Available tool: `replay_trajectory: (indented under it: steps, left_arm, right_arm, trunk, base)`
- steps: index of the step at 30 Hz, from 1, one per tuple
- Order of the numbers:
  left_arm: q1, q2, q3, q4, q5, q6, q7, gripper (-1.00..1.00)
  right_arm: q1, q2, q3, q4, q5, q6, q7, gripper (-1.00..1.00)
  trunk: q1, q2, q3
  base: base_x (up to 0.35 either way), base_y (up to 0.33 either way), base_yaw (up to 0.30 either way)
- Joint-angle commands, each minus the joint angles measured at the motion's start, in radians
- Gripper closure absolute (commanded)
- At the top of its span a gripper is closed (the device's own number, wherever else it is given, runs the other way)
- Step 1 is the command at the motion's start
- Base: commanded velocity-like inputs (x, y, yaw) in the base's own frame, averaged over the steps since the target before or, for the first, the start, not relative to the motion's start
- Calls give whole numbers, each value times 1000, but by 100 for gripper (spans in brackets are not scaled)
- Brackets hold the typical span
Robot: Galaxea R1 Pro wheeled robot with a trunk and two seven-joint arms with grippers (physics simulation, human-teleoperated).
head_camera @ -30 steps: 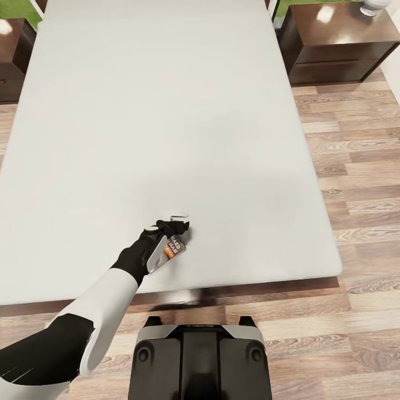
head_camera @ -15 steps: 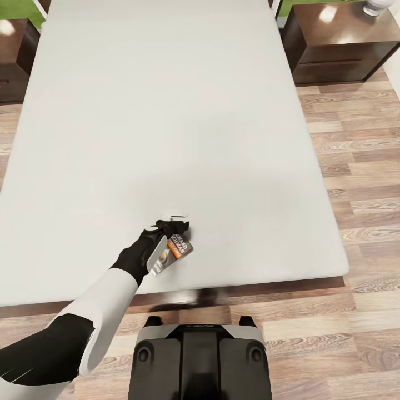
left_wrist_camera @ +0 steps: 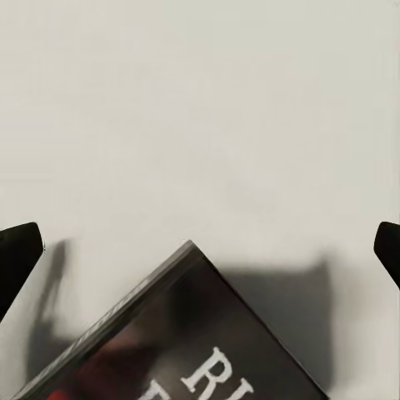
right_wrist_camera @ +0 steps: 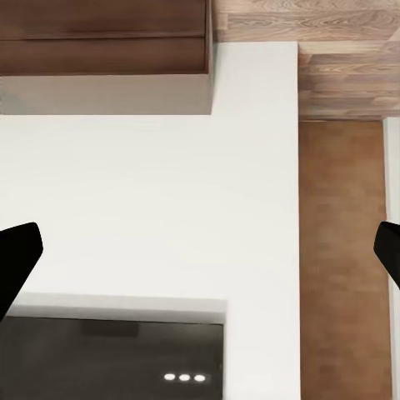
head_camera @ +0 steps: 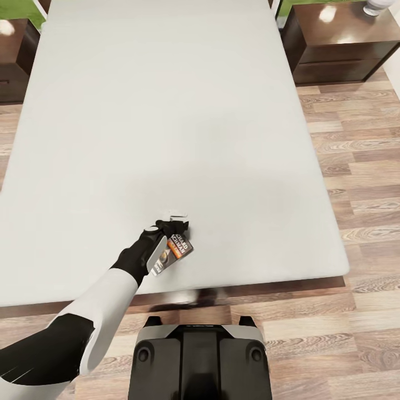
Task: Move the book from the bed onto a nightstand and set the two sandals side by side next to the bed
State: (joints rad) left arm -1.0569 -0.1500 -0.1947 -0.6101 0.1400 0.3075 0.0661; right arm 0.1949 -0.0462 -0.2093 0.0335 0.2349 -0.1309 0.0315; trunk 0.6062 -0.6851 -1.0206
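The book (head_camera: 176, 249), dark with an orange band and white lettering, lies on the pale-grey bed (head_camera: 166, 111) near its foot edge. My left gripper (head_camera: 177, 220) hovers just past the book's far end. In the left wrist view my left gripper (left_wrist_camera: 200, 250) is open, its fingertips (left_wrist_camera: 18, 250) spread wide over the mattress. One corner of the book (left_wrist_camera: 183, 342) reaches in between them, touching neither. My right gripper (right_wrist_camera: 200, 250) is open with nothing in it. One nightstand (head_camera: 339, 44) stands at the bed's far right, another (head_camera: 14, 55) at the far left. The sandals are out of view.
Wood-plank floor (head_camera: 361, 166) runs along the bed's right side and in front of its dark frame (head_camera: 250, 290). A white object (head_camera: 375, 6) stands on the right nightstand. My dark base (head_camera: 200, 361) is close to the bed's foot.
The book still lies flat on the bed, with more of its cover showing. The view shifted slightly; the arm has hardly moved.
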Motion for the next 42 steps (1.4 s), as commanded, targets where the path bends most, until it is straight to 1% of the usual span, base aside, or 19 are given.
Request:
replay_trajectory:
  steps: [1,23,33,42]
  left_arm:
    - [0,0,-5,-1,10,4,11,-100]
    - [0,0,-4,1,12,-1,32,-100]
    - [0,-1,-3,5,9,-23,34,-100]
    - [0,-1,-4,7,10,-28,43,-100]
  right_arm:
    - [0,-1,-9,2,7,-6,3,-100]
    - [0,-1,-9,2,7,-6,3,-100]
    - [0,-1,-9,2,7,-6,3,-100]
    - [0,-1,-9,2,7,-6,3,-100]
  trunk:
    - [0,-1,-1]
    - [0,-1,-1]
    - [0,-1,-1]
    - [0,-1,-1]
  base:
    - [0,2,0]
    - [0,0,0]
    - [0,0,0]
    - [0,0,0]
